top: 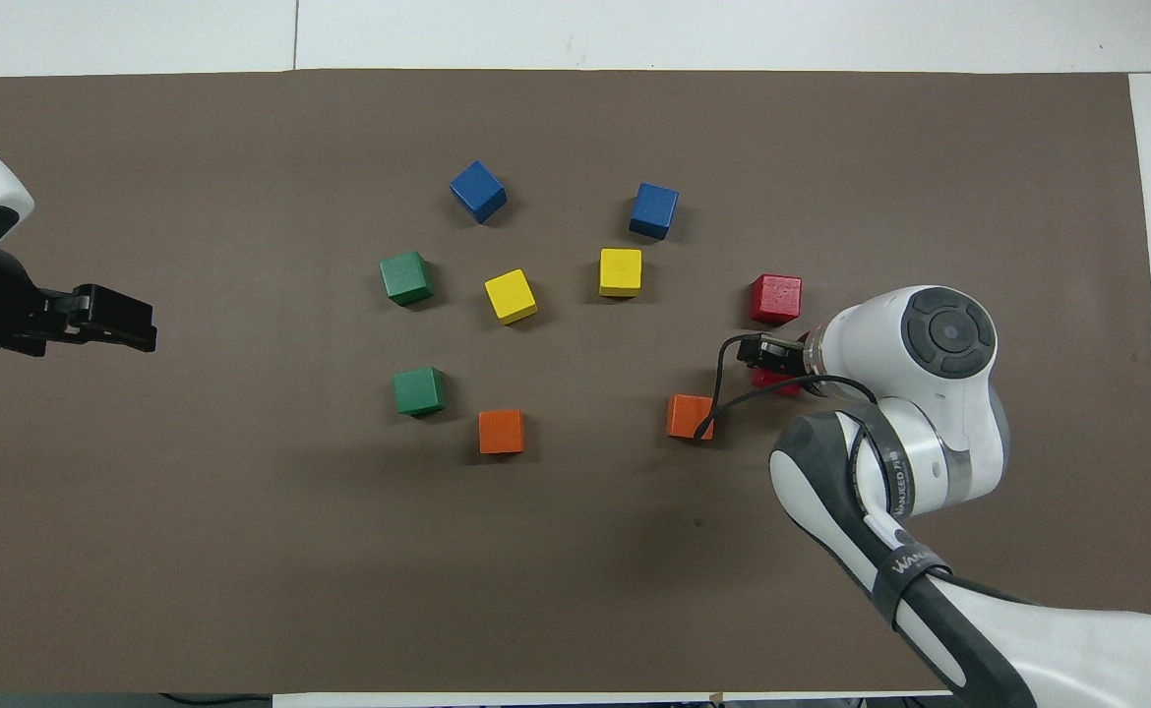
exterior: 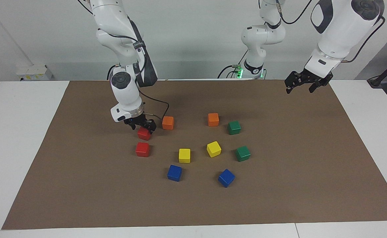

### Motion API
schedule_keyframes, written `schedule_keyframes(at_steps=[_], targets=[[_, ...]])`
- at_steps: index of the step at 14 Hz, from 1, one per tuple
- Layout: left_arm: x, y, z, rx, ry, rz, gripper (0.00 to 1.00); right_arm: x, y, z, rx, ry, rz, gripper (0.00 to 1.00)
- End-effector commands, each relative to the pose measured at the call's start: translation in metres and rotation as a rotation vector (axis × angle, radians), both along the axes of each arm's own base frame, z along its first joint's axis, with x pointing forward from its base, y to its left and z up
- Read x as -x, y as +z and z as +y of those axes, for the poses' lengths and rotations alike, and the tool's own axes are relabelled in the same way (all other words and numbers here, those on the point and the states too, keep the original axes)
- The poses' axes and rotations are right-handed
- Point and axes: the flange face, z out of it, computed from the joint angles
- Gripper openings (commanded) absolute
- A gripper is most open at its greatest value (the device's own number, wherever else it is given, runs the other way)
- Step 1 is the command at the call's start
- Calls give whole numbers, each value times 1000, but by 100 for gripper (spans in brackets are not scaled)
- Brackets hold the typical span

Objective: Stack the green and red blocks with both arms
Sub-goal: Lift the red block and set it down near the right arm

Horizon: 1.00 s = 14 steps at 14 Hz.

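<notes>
My right gripper (exterior: 143, 127) is low over the mat, its fingers still open around a red block (exterior: 144, 134). In the overhead view only an edge of that block (top: 778, 383) shows under the right wrist (top: 782, 356). The second red block (exterior: 143, 149) sits on the mat just farther from the robots, also in the overhead view (top: 776, 298). Two green blocks (exterior: 234, 127) (exterior: 243, 153) sit apart toward the left arm's end, also in the overhead view (top: 419, 390) (top: 406, 277). My left gripper (exterior: 302, 85) (top: 118, 320) waits open and empty, raised over the mat's edge at its own end.
On the brown mat (exterior: 279, 185) are two orange cubes (exterior: 168, 122) (exterior: 213, 119), two yellow cubes (exterior: 184, 155) (exterior: 214, 148) and two blue cubes (exterior: 174, 173) (exterior: 226, 178). One orange cube is close beside the red block at my right gripper.
</notes>
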Motion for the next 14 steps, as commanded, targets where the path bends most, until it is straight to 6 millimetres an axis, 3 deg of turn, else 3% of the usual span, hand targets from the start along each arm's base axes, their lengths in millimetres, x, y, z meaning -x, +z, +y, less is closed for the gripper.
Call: schedule_keyframes(at_steps=[1,3,5,8,11,14], targets=[[7,5,2,-4,3,4,100,-1,2,12,-11,13,-15,0],[7,5,2,-4,3,4,100,-13,21,10,-7,10,7,0],[7,5,2,-4,3,4,100,-29,58,3,7,38,64,0],[7,5,2,-4,3,4,100,-39,107,-40,5,146,62,0],[7,4,2,-4,3,7,100,-50,111,-114,7,311,15,0],[7,5,0,-4,2,5,100,-53,104,-165,17,381,-13,0]])
